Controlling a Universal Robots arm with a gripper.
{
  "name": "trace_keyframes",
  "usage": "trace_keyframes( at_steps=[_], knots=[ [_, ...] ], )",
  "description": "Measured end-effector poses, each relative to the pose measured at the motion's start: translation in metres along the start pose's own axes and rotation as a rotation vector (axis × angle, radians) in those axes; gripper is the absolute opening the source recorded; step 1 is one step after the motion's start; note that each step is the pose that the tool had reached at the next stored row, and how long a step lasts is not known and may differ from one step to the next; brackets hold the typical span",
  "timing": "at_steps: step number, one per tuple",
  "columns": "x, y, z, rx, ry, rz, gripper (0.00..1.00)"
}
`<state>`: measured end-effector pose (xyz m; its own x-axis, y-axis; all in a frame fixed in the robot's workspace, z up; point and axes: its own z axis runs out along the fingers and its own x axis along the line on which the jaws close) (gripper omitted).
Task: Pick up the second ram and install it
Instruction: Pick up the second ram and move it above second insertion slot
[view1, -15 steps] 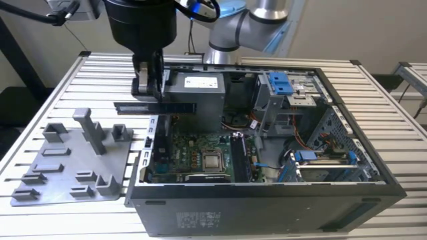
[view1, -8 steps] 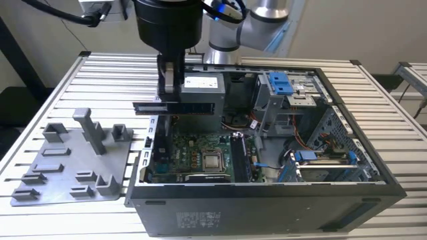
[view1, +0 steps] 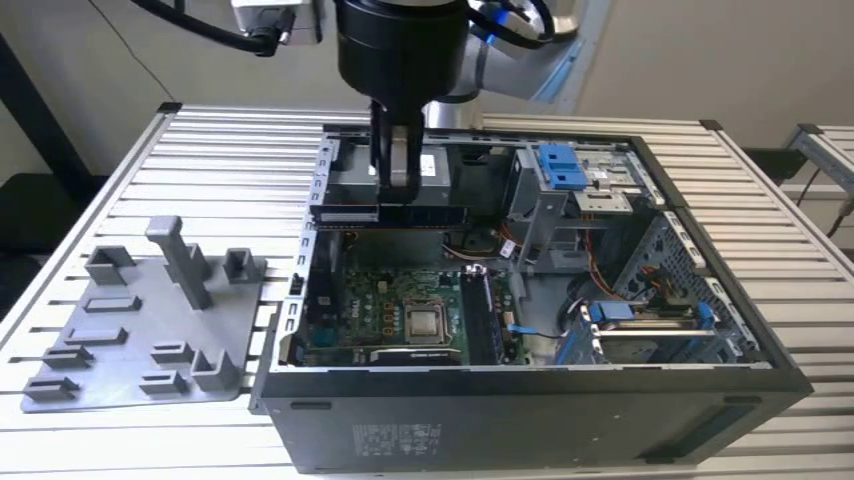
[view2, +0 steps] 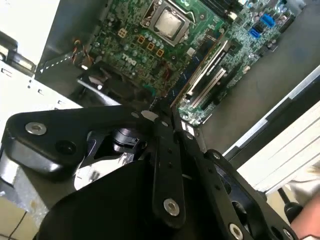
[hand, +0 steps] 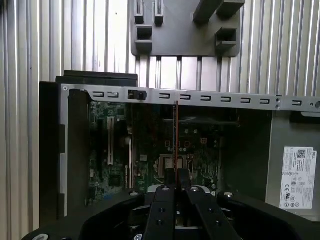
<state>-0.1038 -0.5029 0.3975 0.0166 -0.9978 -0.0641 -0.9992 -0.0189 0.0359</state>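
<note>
Your gripper hangs over the open computer case, which lies on its side on the slatted surface, reaching from the middle towards the edge on the exterior view's right. The fingers point straight down and are clamped on the second ram, gripping it near the middle of its length. You can see the stick held level, clear of the board, with both ends sticking out past the fingers. It sits in front of the grey power-supply box at the far side of the case.

In the first wrist view the gripper shows the ram edge-on, as a thin line running out from between the fingers over the motherboard.

Below, the motherboard lies open, with the processor socket and the long memory slots just beside it. The second wrist view gives you the same socket and slots.

The grey tray with upright posts sits near the surface's edge on the exterior view's left, just beside the case.
</note>
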Motion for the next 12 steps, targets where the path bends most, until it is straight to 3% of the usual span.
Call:
trace_keyframes(
  at_steps=[5,12],
  knots=[
    [0.0003,-0.0209,-0.0008,-0.0003,0.0,0.0,0.14],
    [0.0007,-0.039,-0.0014,0.0001,-0.0002,0.006,0.14]
  ],
)
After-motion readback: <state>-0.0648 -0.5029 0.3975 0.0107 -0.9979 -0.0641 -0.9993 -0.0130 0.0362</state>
